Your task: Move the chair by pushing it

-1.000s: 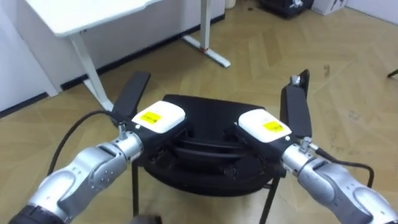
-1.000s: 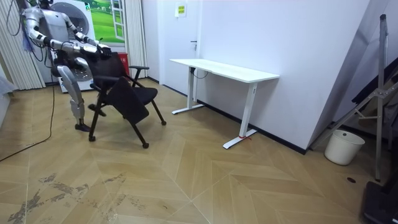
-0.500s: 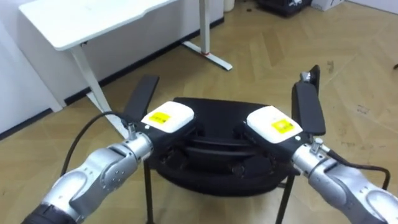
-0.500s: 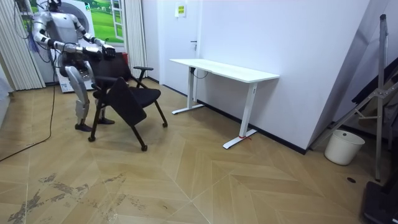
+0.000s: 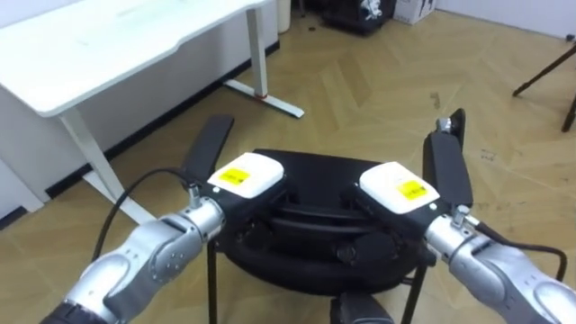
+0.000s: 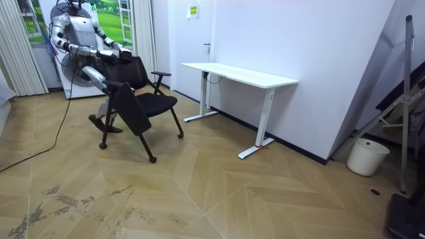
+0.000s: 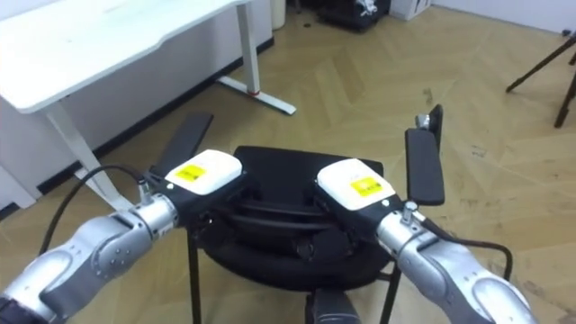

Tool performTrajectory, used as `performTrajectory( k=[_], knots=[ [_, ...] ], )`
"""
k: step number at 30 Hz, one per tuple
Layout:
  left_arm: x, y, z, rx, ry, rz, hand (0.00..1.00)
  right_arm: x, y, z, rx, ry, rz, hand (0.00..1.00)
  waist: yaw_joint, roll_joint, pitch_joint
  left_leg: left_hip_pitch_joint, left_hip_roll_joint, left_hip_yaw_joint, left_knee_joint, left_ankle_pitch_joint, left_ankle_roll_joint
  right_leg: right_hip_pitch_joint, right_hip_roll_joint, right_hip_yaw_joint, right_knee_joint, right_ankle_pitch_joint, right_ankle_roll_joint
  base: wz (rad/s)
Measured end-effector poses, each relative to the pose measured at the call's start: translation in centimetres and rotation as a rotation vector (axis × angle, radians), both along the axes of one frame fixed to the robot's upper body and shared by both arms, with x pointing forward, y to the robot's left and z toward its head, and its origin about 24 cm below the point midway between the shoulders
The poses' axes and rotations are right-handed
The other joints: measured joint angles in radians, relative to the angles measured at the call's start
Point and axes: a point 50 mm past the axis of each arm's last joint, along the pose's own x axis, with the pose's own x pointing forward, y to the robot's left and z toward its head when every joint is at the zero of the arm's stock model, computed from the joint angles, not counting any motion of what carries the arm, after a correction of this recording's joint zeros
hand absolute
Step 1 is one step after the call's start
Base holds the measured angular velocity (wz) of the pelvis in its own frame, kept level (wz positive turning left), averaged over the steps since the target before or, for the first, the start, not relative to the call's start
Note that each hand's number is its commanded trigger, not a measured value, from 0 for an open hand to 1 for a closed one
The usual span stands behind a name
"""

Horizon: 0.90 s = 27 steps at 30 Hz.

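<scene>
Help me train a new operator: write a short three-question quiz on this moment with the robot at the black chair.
1. True or false: the left hand and the right hand both lie at the top of the black chair, on its backrest.
2. What stands ahead of the chair, toward the robot's left? A) a white desk B) a sofa C) a fridge
3. Fill in: in the room view, the white bin stands at that view's ____ side.
Key: 1 true; 2 A; 3 right.
</scene>
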Motion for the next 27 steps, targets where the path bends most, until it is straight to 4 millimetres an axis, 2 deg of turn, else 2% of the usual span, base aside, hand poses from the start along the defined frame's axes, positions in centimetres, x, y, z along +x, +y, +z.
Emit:
performTrajectory(
  k=[1, 2, 3, 4, 6, 7, 8, 10, 11, 12, 13, 14, 15, 16, 17, 18, 19, 20, 21, 22, 23, 24, 25, 26, 27],
  knots=[
    [0.0, 0.0, 0.0, 0.0, -0.003, -0.001, 1.0, 0.0, 0.0, 0.0, 0.002, 0.0, 0.0, 1.0, 0.0, 0.004, 0.0019, 0.002, -0.001, 0.0, 0.001, -0.005, -0.001, 0.025, 0.008, 0.0, -0.1, -0.001, 0.001, 0.0],
    [0.0, 0.2, 0.0, 0.004, -0.007, -0.003, 1.0, -0.1, 0.2, -0.1, 0.008, 0.0, 0.001, 1.0, 0.0, -0.001, -0.0011, 0.01, -0.001, 0.0, 0.0, -0.013, -0.002, 0.078, 0.02, 0.002, -0.293, 0.003, 0.002, 0.0],
    [0.0, 0.4, 0.0, 0.008, -0.011, -0.005, 1.0, -0.2, 0.3, -0.1, 0.014, -0.001, 0.003, 1.0, 0.0, 0.005, 0.0021, 0.016, -0.001, -0.005, -0.001, -0.021, -0.012, 0.128, 0.036, 0.002, -0.453, 0.014, -0.002, 0.0],
    [0.0, 0.4, 0.0, 0.009, -0.012, -0.006, 1.0, -0.2, 0.4, -0.2, 0.017, -0.001, 0.003, 1.0, -0.002, -0.001, -0.0014, 0.02, -0.001, -0.008, -0.002, -0.027, -0.02, 0.152, 0.043, 0.001, -0.522, 0.021, -0.005, 0.09],
    [-0.1, 0.6, 0.0, 0.012, -0.014, -0.003, 1.0, -0.4, 0.5, -0.4, 0.025, 0.001, 0.0, 1.0, -0.015, 0.001, -0.002, 0.035, -0.001, -0.026, -0.006, -0.048, -0.06, 0.238, 0.057, -0.025, -0.688, 0.057, -0.019, 0.18],
    [-0.1, 0.6, 0.0, 0.013, -0.015, -0.004, 1.0, -0.5, 0.6, -0.4, 0.026, 0.001, 0.0, 1.0, -0.018, -0.002, -0.0044, 0.038, -0.001, -0.03, -0.008, -0.052, -0.068, 0.251, 0.064, -0.025, -0.708, 0.066, -0.022, 0.09],
    [-0.1, 0.6, 0.1, 0.016, -0.021, -0.006, 1.0, -0.4, 0.6, -0.3, 0.028, -0.003, 0.0, 1.0, -0.017, -0.008, -0.0095, 0.044, -0.001, -0.03, -0.02, -0.056, -0.075, 0.265, 0.078, -0.029, -0.726, 0.08, -0.033, -0.03],
    [-0.1, 0.7, 0.3, 0.02, -0.028, -0.007, 1.0, -0.4, 0.7, -0.1, 0.025, -0.01, -0.001, 1.0, -0.016, 0.0, -0.0139, 0.055, 0.007, -0.031, -0.028, -0.072, -0.106, 0.286, 0.1, -0.028, -0.741, 0.092, -0.053, -0.08],
    [-0.1, 0.7, 0.3, 0.021, -0.028, -0.006, 1.0, -0.4, 0.8, -0.1, 0.022, -0.012, 0.0, 1.0, -0.014, 0.004, -0.0164, 0.066, 0.013, -0.032, -0.03, -0.085, -0.13, 0.303, 0.117, -0.028, -0.752, 0.103, -0.068, -0.04],
    [-0.1, 0.7, 0.3, 0.022, -0.024, -0.003, 1.0, -0.4, 0.8, -0.1, 0.019, -0.009, 0.0, 1.0, -0.013, 0.005, -0.0174, 0.09, 0.015, -0.038, -0.043, -0.096, -0.151, 0.326, 0.122, -0.047, -0.756, 0.101, -0.101, 0.0],
    [-0.2, 0.6, 0.2, 0.025, -0.02, -0.004, 1.0, -0.5, 0.8, -0.2, 0.019, -0.004, -0.001, 1.0, -0.015, 0.007, -0.0174, 0.105, 0.019, -0.044, -0.052, -0.101, -0.163, 0.342, 0.124, -0.064, -0.755, 0.093, -0.108, 0.12],
    [-0.3, 0.6, 0.1, 0.04, -0.019, -0.011, 1.0, -0.7, 0.8, -0.5, 0.022, 0.008, -0.01, 1.0, -0.017, 0.007, -0.0182, 0.13, 0.032, -0.057, -0.063, -0.114, -0.216, 0.373, 0.137, -0.092, -0.772, 0.077, -0.121, 0.11],
    [-0.5, 0.6, 0.0, 0.046, -0.016, -0.015, 1.0, -1.0, 0.8, -0.8, 0.027, 0.019, -0.016, 1.0, -0.016, -0.001, -0.0244, 0.159, 0.042, -0.064, -0.086, -0.12, -0.274, 0.399, 0.148, -0.11, -0.788, 0.059, -0.135, 0.05],
    [-0.6, 0.6, 0.0, 0.055, -0.022, -0.02, 1.0, -1.2, 0.9, -0.9, 0.03, 0.025, -0.018, 1.0, -0.011, -0.006, -0.029, 0.168, 0.045, -0.072, -0.089, -0.114, -0.298, 0.413, 0.15, -0.123, -0.792, 0.051, -0.141, 0.0],
    [-0.7, 0.6, 0.1, 0.059, -0.028, -0.023, 1.0, -1.3, 0.9, -1.0, 0.036, 0.028, -0.02, 1.0, -0.005, -0.014, -0.0305, 0.154, 0.056, -0.095, -0.027, -0.089, -0.312, 0.439, 0.156, -0.145, -0.807, 0.033, -0.147, 0.06],
    [-0.7, 0.6, 0.1, 0.058, -0.03, -0.024, 1.0, -1.3, 0.9, -1.0, 0.036, 0.028, -0.02, 1.0, -0.002, -0.015, -0.0301, 0.131, 0.069, -0.097, 0.033, -0.075, -0.299, 0.45, 0.162, -0.153, -0.809, 0.024, -0.154, 0.13],
    [-0.6, 0.7, 0.2, 0.06, -0.033, -0.026, 1.0, -1.3, 1.0, -1.1, 0.04, 0.03, -0.024, 1.0, -0.001, -0.017, -0.0287, 0.081, 0.093, -0.099, 0.162, -0.04, -0.263, 0.471, 0.172, -0.164, -0.802, 0.002, -0.163, 0.09],
    [-0.7, 0.7, 0.1, 0.059, -0.028, -0.032, 1.0, -1.5, 0.9, -1.3, 0.045, 0.038, -0.03, 1.0, 0.003, -0.025, -0.0229, 0.037, 0.116, -0.095, 0.298, 0.024, -0.255, 0.503, 0.183, -0.169, -0.792, -0.029, -0.169, 0.11],
    [-0.8, 0.7, -0.1, 0.059, -0.019, -0.032, 1.0, -1.5, 0.9, -1.6, 0.05, 0.048, -0.031, 1.0, 0.009, -0.038, -0.0145, 0.004, 0.134, -0.084, 0.404, 0.118, -0.248, 0.543, 0.183, -0.17, -0.79, -0.055, -0.173, 0.1],
    [-0.9, 0.7, -0.2, 0.058, -0.015, -0.031, 1.0, -1.6, 0.9, -1.7, 0.052, 0.051, -0.031, 1.0, 0.014, -0.045, -0.0106, -0.012, 0.142, -0.074, 0.445, 0.17, -0.244, 0.558, 0.182, -0.169, -0.793, -0.067, -0.174, 0.07],
    [-1.0, 0.8, -0.3, 0.051, -0.012, -0.024, 1.0, -1.6, 1.0, -1.8, 0.054, 0.052, -0.031, 1.0, 0.02, -0.058, -0.0089, -0.049, 0.161, -0.052, 0.519, 0.29, -0.239, 0.582, 0.177, -0.167, -0.805, -0.09, -0.179, 0.1],
    [-1.0, 0.8, -0.2, 0.045, -0.022, -0.023, 1.0, -1.6, 0.9, -1.6, 0.055, 0.041, -0.031, 1.0, 0.027, -0.062, -0.0094, -0.101, 0.178, -0.053, 0.571, 0.325, -0.226, 0.587, 0.173, -0.17, -0.798, -0.111, -0.185, 0.12],
    [-0.9, 0.7, -0.1, 0.037, -0.031, -0.019, 1.0, -1.5, 0.8, -1.5, 0.059, 0.032, -0.034, 1.0, 0.024, -0.061, -0.0096, -0.131, 0.188, -0.056, 0.585, 0.3, -0.203, 0.587, 0.173, -0.175, -0.794, -0.121, -0.187, 0.22],
    [-0.8, 0.8, 0.2, 0.028, -0.045, -0.01, 1.0, -1.3, 0.9, -1.2, 0.065, 0.018, -0.037, 1.0, 0.019, -0.065, -0.0067, -0.19, 0.2, -0.063, 0.58, 0.233, -0.184, 0.588, 0.17, -0.178, -0.778, -0.142, -0.188, 0.09],
    [-0.7, 0.8, 0.2, 0.022, -0.054, -0.003, 1.0, -1.0, 0.9, -1.0, 0.066, 0.004, -0.038, 1.0, 0.016, -0.064, -0.0068, -0.245, 0.205, -0.065, 0.532, 0.186, -0.186, 0.592, 0.166, -0.177, -0.771, -0.159, -0.189, 0.0]
  ],
)
